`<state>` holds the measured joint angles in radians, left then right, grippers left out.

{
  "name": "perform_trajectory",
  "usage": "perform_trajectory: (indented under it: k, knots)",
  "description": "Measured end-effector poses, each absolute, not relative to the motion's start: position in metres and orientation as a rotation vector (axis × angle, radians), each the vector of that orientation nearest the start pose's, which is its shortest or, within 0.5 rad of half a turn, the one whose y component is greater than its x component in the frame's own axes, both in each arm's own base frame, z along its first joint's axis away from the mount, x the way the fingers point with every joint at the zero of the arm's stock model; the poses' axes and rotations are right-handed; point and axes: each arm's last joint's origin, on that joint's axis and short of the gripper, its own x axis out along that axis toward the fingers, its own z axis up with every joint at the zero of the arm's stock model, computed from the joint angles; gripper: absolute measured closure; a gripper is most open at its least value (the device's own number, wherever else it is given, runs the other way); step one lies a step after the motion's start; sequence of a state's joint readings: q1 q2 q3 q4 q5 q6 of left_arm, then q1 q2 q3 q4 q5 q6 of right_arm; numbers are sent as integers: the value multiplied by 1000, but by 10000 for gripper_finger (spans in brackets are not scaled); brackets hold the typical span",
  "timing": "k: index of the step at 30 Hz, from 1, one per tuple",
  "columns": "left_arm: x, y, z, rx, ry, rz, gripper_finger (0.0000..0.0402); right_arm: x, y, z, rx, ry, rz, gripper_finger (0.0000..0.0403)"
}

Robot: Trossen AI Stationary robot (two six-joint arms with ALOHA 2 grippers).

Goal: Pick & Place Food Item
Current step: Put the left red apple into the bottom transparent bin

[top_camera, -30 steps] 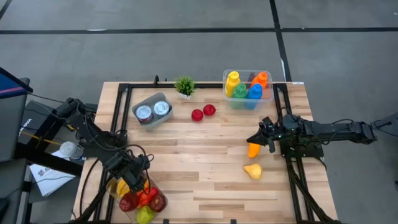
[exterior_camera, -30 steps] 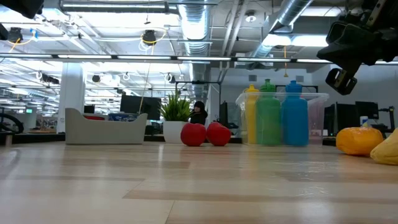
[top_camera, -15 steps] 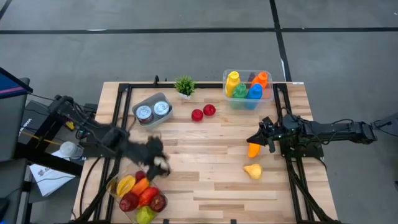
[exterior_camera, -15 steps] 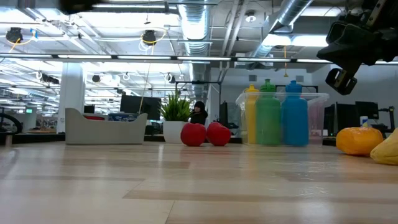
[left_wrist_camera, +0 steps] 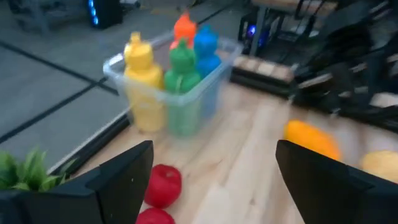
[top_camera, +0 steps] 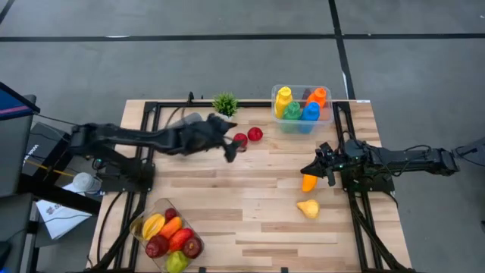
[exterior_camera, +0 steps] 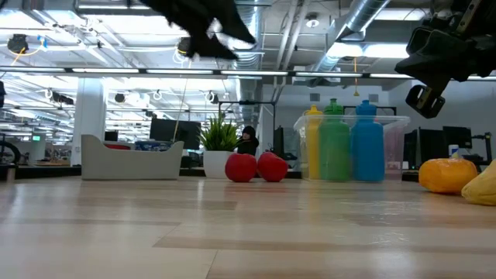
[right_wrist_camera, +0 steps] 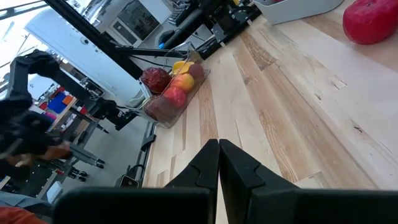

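Two red round food items (top_camera: 255,134) (left_wrist_camera: 163,185) lie on the table near its far edge. My left gripper (top_camera: 229,150) (left_wrist_camera: 214,180) hangs open and empty above them, partly covering the left one in the high view. An orange food item (top_camera: 308,182) (left_wrist_camera: 311,138) and a yellow one (top_camera: 308,208) rest on the table at the right. A clear container (top_camera: 168,236) with several fruits stands at the near left. My right gripper (top_camera: 314,168) (right_wrist_camera: 217,152) is shut and empty, held above the table just beyond the orange item.
A clear bin (top_camera: 301,108) of coloured bottles stands at the far right, and a small potted plant (top_camera: 224,104) at the far middle. My left arm partly hides a grey tray (top_camera: 186,133) beside the plant. Bare wood lies across the table's middle and near side.
My left gripper has risen from over the fruit container at the near left. It has swung toward the far edge and the right, to above the red items. It has tipped from pointing down to nearly level.
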<state>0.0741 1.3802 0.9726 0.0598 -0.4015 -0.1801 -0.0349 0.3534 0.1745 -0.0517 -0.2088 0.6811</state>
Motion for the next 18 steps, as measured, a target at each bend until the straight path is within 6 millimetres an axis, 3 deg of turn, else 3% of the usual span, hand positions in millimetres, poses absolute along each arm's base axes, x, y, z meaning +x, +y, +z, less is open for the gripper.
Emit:
perform_trajectory:
  k: [10,18]
  knots:
    - [346,102,201,-207,426,671,70,118,2,188,704,280,88,397]
    - [358,109,154,-255,511,695,70,118,2,188,705,280,88,397]
